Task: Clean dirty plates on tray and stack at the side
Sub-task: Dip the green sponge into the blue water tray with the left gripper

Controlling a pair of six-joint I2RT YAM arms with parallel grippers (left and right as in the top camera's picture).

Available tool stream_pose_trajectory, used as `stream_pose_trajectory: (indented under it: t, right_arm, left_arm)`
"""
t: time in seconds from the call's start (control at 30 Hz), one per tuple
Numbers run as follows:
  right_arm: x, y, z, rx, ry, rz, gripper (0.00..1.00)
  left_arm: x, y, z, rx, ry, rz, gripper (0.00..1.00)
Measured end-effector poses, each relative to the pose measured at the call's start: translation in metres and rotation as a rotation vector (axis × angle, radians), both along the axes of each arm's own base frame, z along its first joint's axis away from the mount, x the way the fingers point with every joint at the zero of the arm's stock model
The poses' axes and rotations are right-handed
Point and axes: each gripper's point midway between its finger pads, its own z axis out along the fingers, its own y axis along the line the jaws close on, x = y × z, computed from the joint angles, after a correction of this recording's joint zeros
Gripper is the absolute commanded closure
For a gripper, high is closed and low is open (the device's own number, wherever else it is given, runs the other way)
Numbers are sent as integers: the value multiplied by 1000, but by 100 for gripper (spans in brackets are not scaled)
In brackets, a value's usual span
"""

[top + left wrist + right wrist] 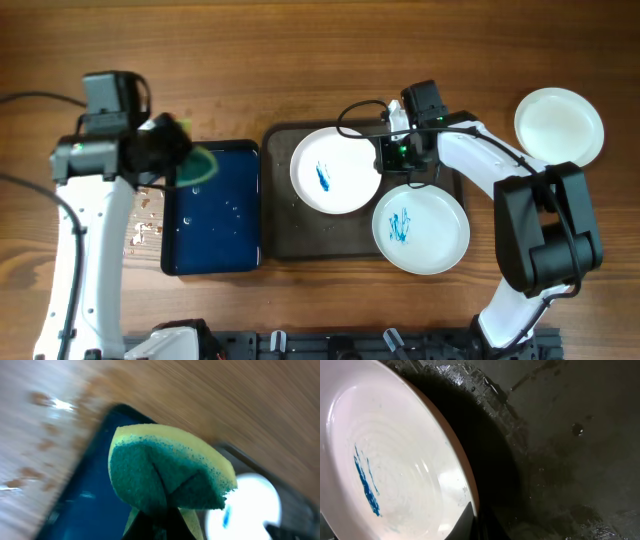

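left of the grey-brown tray (300, 245), the left gripper (175, 155) pinches a green-and-yellow sponge (170, 470) over the blue tray (225, 240). on the grey-brown tray, the right gripper (385, 155) clamps a scribbled plate (335, 170) by its rim; a second scribbled plate (420, 230) overhangs the tray's lower right edge; a clean plate (559, 125) lies off it to the right.

The table (300, 60) was of warm brown wood, its grain running from side to side in long, darker streaks. Toward its left end a scatter of water drops (143, 215) lay on the boards and shone white where the light caught them. The light was soft and even, and shadows on the wood were faint. A black rail (330, 345) ran along the near edge.
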Motion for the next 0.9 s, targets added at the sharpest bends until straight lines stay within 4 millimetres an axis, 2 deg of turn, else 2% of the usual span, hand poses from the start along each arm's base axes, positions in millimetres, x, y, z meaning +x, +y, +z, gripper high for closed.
stream_pose_trajectory:
  t: [0.1,0.17,0.23,0.3,0.43,0.5,0.57,0.7,0.9]
  right_arm:
    - [0,0,0,0,2,-3,95]
    - [0,0,0,1,3,-4,95]
    - [0,0,0,1,4,-6,95]
    - [-1,0,0,-1,9,-7,96]
    - [-4,-1,-1,-4,21,-7,95]
    - [-5,-1,-1,-6,26,-6,95]
    - [-6,-2,-2,-7,29,-5,95]
    - [-8,-2,-2,-10,38,-2,96]
    - [-10,-3,-3,-12,42,5,95]
  left_arm:
    - [0,-30,-11,-43,45,-97,96]
    - [-5,-45,-26,-59,116,-142,96]
    - [-6,-52,-42,-65,176,-163,96]
    - [-8,-56,-66,-58,249,-175,96]
    - [-16,-52,-109,-24,354,-168,96]
    - [-21,-45,-137,13,401,-155,96]
    - [-22,-42,-150,31,405,-148,96]
    - [-25,-35,-163,64,409,-130,96]
    - [-19,-29,-165,102,389,-109,96]
